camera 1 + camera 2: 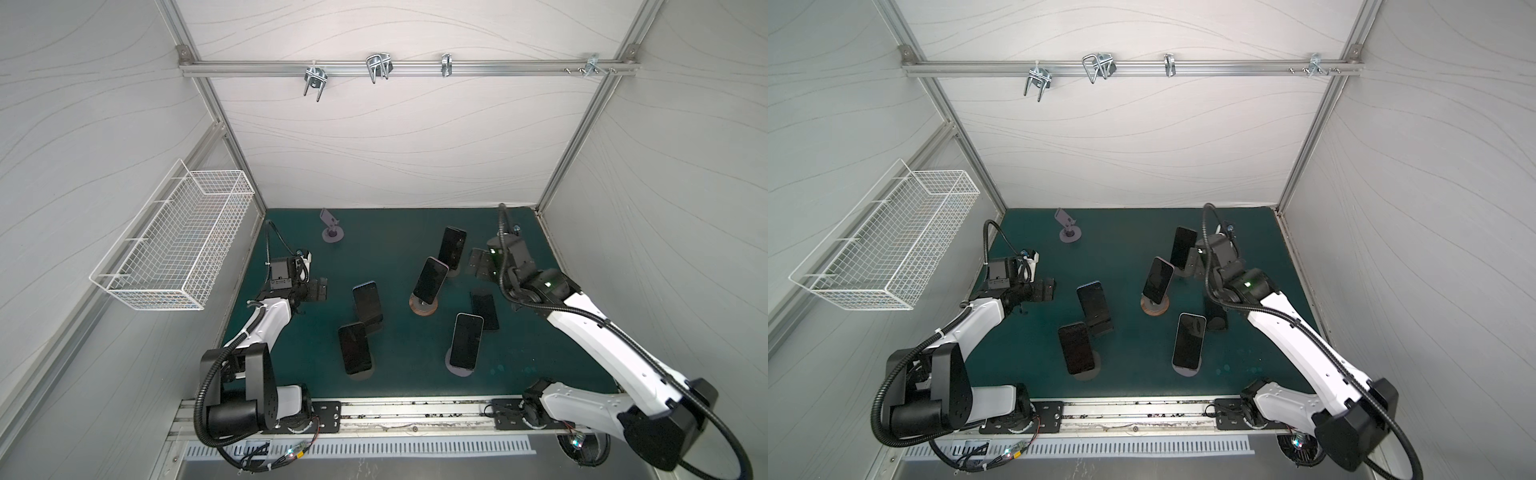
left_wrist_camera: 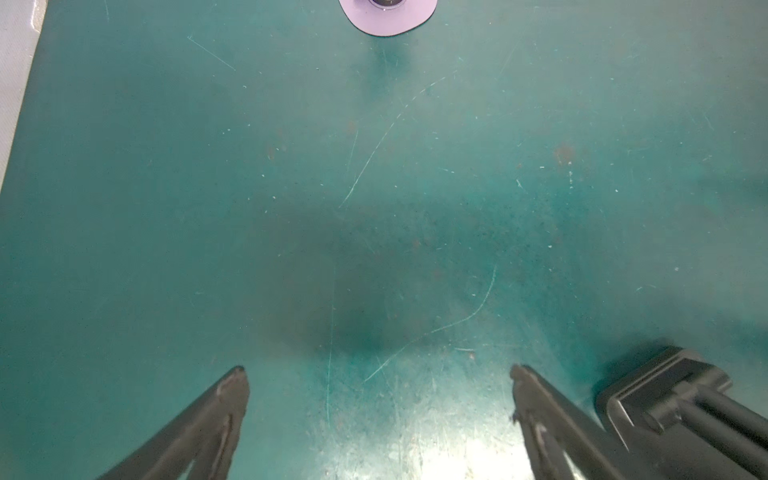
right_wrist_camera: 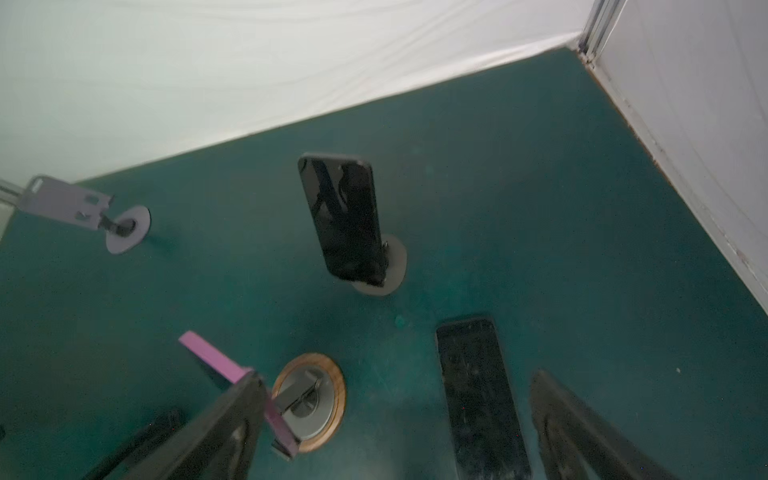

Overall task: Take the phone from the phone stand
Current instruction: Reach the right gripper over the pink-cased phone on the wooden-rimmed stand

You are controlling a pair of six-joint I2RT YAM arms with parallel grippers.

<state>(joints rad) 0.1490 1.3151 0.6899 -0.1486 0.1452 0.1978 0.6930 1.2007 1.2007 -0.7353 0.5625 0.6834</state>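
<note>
Several dark-screened phones lean on stands across the green mat (image 1: 395, 232). One phone (image 1: 452, 247) stands at the back right, seen upright on a grey round base (image 3: 343, 216). Just in front, a pink-edged phone (image 1: 431, 280) rests on a wood-rimmed stand (image 3: 309, 401). My right gripper (image 1: 478, 264) (image 3: 399, 380) hovers open beside these two, holding nothing. My left gripper (image 1: 318, 289) (image 2: 378, 370) is open above bare mat at the left, holding nothing.
A phone (image 1: 484, 309) lies flat on the mat under my right arm (image 3: 478, 395). An empty purple stand (image 1: 330, 226) stands at the back left. Three more phones on stands (image 1: 368, 305) (image 1: 354, 348) (image 1: 466, 341) fill the middle and front. A wire basket (image 1: 174, 245) hangs on the left wall.
</note>
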